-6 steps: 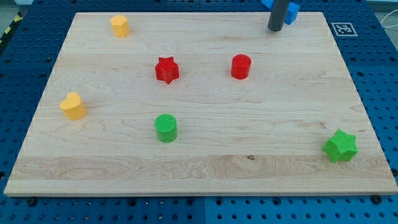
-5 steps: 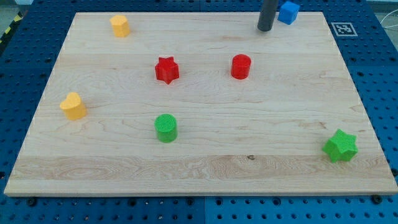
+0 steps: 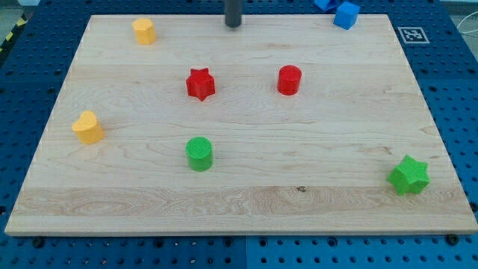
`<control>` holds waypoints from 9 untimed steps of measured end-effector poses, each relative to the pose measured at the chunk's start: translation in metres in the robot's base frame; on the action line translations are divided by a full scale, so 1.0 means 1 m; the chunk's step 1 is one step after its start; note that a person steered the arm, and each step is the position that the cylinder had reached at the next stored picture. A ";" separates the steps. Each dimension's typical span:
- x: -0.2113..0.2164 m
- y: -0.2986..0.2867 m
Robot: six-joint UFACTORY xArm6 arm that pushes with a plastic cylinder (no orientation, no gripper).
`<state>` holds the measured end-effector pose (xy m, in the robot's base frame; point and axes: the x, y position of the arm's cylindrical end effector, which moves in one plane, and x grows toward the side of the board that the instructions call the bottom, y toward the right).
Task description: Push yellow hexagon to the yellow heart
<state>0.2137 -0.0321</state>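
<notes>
Tip at the board's top edge, clear of all blocks; yellow hexagon untouched in the top-left corner.

My tip [image 3: 233, 25] sat bare, touching nothing, well right of the yellow hexagon [image 3: 144, 31]; the yellow heart [image 3: 88, 127] lay near the left edge, well below it. Blocks looked ribbed, probably 3D-printed plastic: red star [image 3: 200, 84], red cylinder [image 3: 289, 80], green cylinder [image 3: 199, 154], green star [image 3: 408, 175], blue cube [image 3: 346, 15]. Pale wood-grain board [image 3: 299, 217] on blue perforated table [image 3: 459, 90]; black-and-white fiducial tag [image 3: 411, 34] at the top right, no legible writing.
</notes>
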 end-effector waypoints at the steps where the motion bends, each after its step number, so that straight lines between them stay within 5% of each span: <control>1: -0.002 -0.037; 5: -0.004 -0.159; 9: 0.055 -0.135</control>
<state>0.2685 -0.1675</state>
